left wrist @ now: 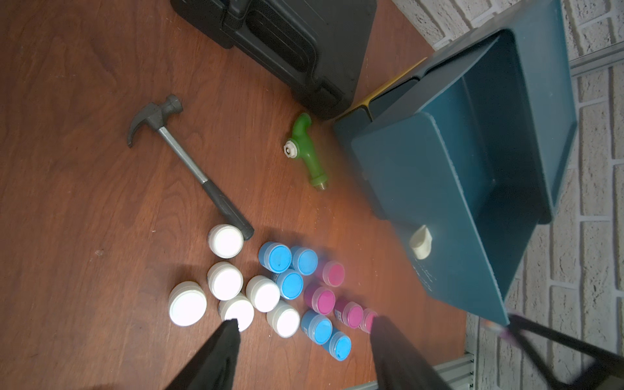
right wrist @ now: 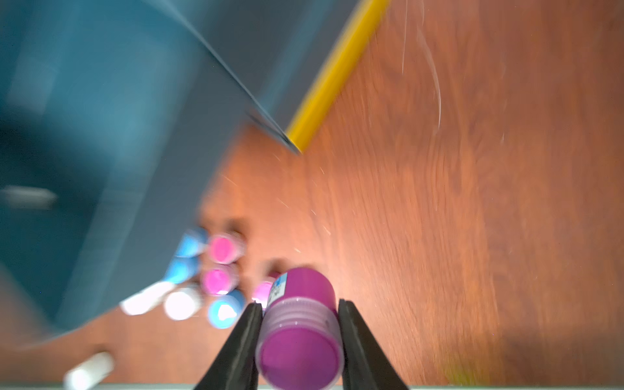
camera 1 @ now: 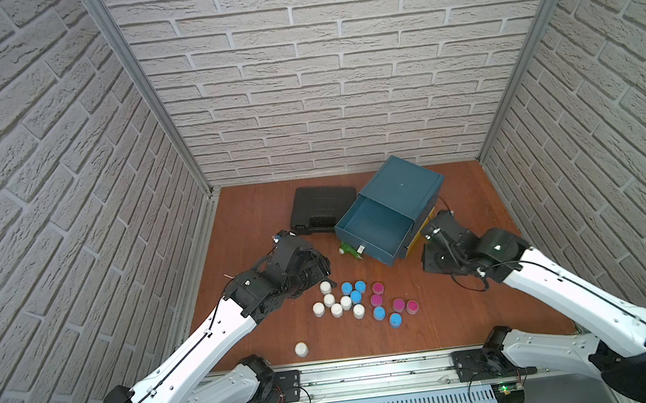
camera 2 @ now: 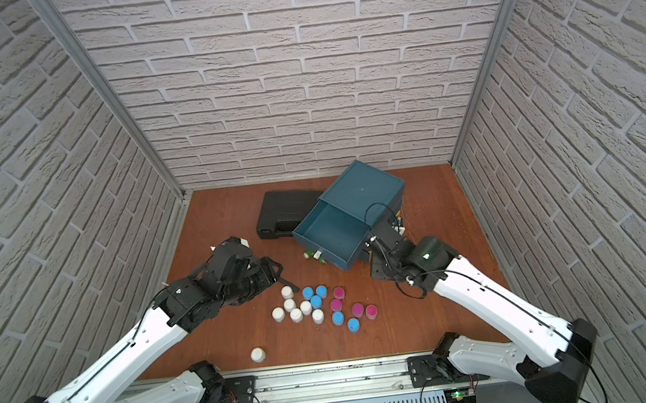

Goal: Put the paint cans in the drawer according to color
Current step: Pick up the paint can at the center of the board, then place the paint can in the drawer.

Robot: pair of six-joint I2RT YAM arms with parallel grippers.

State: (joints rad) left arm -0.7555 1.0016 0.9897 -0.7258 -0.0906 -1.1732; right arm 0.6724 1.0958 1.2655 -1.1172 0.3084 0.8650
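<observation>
Sixteen paint cans (camera 1: 346, 302) sitting loose, one more being gripped

At the left, the left claw (left wrist: 304, 323) is hanging released above the worktop (camera 1: 248, 220), jaws standing wide, just left of the cluster. White cans (camera 1: 329, 300) are standing on the group's left, with a lone white can (camera 1: 301, 349) sitting apart, nearer. Blue cans (camera 1: 347, 288) are sitting mid-group, magenta cans (camera 1: 398, 305) on the right. Farther back, the teal drawer (camera 1: 374, 225) is standing pulled open. Just right of it, the right claw (right wrist: 300, 304) is clenching a magenta can (right wrist: 304, 287).

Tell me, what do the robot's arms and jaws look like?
Both the left arm and right arm have smooth white shells, black joints and wrists, and a thin black cable along each. The jaws are flat, black, tapering wedges.
</observation>
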